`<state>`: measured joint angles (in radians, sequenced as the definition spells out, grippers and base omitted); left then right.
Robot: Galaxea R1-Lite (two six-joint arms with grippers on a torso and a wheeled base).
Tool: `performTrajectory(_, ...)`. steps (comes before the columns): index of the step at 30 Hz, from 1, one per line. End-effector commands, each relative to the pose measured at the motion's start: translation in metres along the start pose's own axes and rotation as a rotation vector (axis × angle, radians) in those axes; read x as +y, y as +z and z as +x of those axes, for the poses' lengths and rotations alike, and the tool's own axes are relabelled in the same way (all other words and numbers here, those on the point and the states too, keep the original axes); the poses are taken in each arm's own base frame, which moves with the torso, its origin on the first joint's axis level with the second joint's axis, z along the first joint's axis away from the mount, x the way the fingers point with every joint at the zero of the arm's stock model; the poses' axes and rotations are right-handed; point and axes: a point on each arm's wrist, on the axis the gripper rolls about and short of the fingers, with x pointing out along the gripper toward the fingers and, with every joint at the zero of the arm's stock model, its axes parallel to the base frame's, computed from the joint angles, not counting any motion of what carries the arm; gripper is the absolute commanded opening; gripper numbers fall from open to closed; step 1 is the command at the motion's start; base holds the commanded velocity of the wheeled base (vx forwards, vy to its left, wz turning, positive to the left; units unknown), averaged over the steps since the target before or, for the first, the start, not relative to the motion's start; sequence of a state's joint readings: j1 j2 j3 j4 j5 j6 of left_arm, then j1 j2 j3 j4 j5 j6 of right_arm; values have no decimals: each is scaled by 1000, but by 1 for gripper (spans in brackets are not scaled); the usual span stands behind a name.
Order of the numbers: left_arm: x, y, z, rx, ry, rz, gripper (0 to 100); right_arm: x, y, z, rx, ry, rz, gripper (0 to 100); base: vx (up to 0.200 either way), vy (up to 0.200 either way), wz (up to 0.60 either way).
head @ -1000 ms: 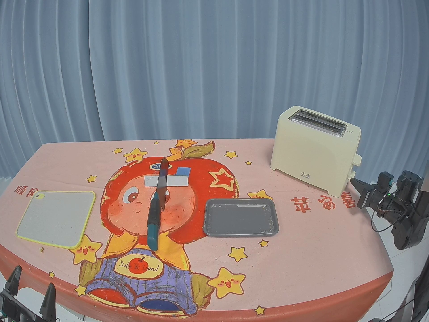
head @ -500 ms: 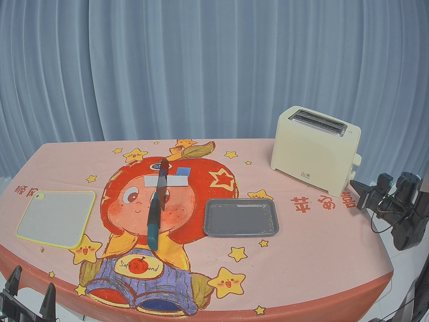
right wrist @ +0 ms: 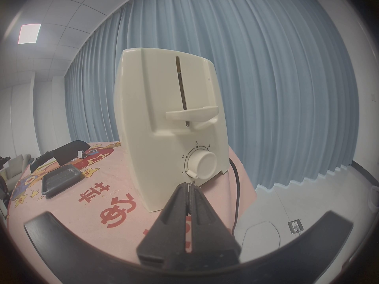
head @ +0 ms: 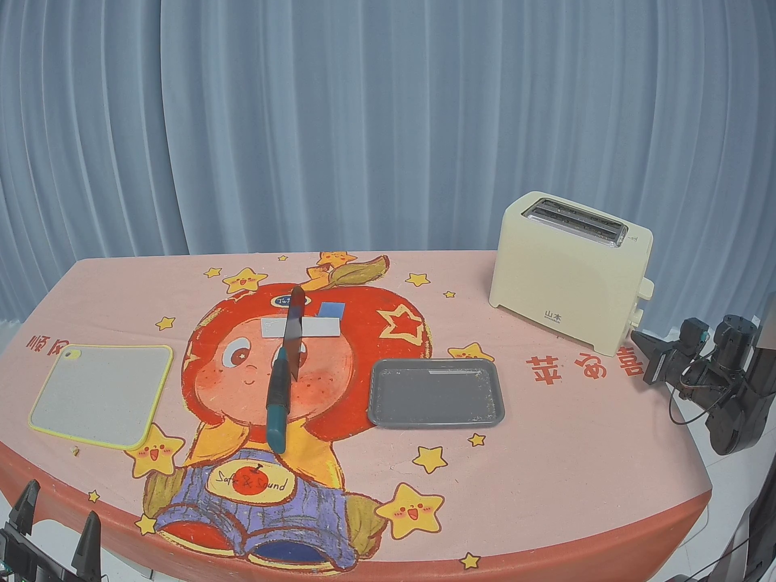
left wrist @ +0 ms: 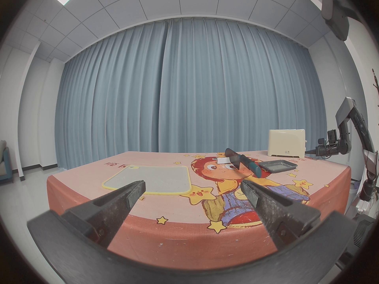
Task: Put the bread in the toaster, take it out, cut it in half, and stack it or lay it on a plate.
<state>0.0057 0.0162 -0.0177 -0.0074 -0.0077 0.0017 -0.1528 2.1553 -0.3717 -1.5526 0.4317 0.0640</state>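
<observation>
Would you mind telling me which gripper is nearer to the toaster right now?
Right. The right gripper is shut, just off the lever end of the toaster, not touching it; the left gripper hangs open above the near left corner of the table.

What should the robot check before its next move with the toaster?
1. Bread inside the toaster: cannot tell; none pokes out of the slots.
2. Lever pushed down: ok, it sits low in its slot.
3. Right hand clear of the toaster: ok, shut, just off the lever end.
4. Left hand free: ok, open, holding nothing.
5. Cutting board bare: ok.
6. Knife and plate ready: ok, knife beside the empty plate.
</observation>
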Motion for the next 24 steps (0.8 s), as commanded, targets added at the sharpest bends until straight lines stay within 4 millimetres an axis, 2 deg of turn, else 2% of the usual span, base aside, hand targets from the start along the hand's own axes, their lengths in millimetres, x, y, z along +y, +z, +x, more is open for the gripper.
performTrajectory(1, 0, -5, 0, 1, 0, 0, 100, 0, 0, 0, -2, 0, -1, 0, 0, 0, 0)
performTrajectory(11, 0, -5, 0, 1, 0, 0, 100, 4, 3, -3, -9, 8, -7, 0, 0, 0, 0)
performTrajectory(15, 0, -5, 0, 1, 0, 0, 100, 11, 18, -13, -52, 19, -19, 0, 0, 0, 0)
performTrajectory(24, 0, -5, 0, 1, 0, 0, 100, 5, 24, -9, -83, 4, -30, 0, 0, 0, 0)
